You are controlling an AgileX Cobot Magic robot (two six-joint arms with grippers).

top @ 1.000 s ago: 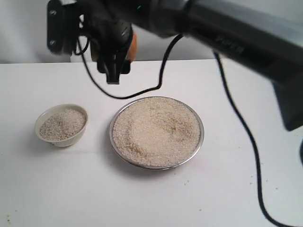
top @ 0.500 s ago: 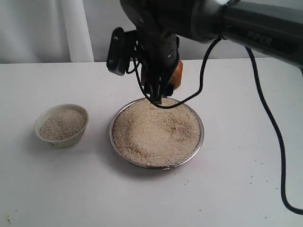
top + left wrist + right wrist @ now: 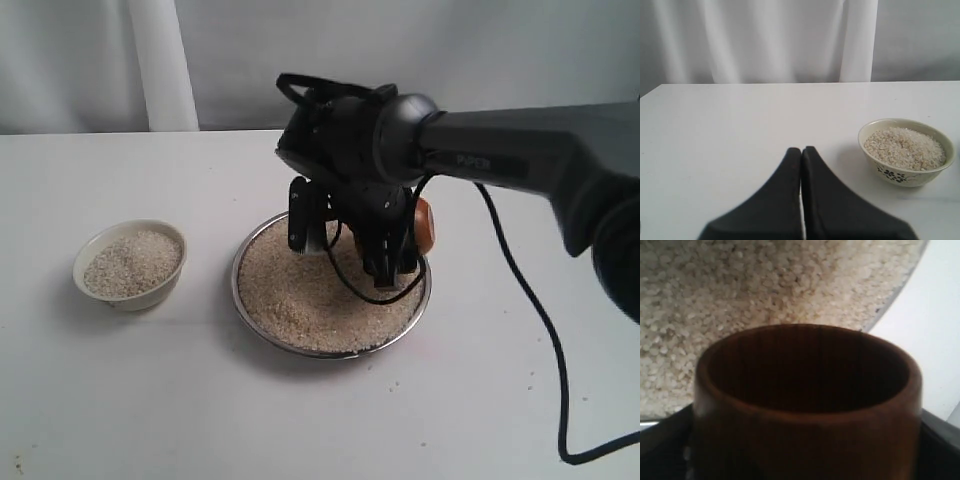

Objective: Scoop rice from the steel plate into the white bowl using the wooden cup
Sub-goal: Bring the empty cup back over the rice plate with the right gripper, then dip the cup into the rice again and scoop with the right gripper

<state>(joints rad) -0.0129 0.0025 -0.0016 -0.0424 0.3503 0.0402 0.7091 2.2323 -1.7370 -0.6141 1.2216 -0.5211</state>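
The steel plate [image 3: 243, 303] sits mid-table, heaped with rice [image 3: 300, 300]. My right gripper [image 3: 398, 255] hangs low over the plate's right side, shut on the wooden cup [image 3: 424, 225], which shows as a brown-orange bulge beside the black fingers. In the right wrist view the cup [image 3: 805, 440] fills the foreground with its dark mouth empty, just above the rice [image 3: 765, 285]. The white bowl [image 3: 90, 285] stands left of the plate, holding rice [image 3: 132, 262]. My left gripper [image 3: 801, 150] is shut, empty, high over the table, short of the bowl [image 3: 900, 175].
A black cable [image 3: 520, 300] trails from the right arm across the table's right side, and a loop of it hangs over the plate. A few stray grains [image 3: 400, 385] lie on the white table in front of the plate. A pale curtain [image 3: 160, 60] backs the table.
The right arm has swung from high above the table's back left to the right and down, bringing the cup low over the plate's right side. Bowl and plate have not moved.
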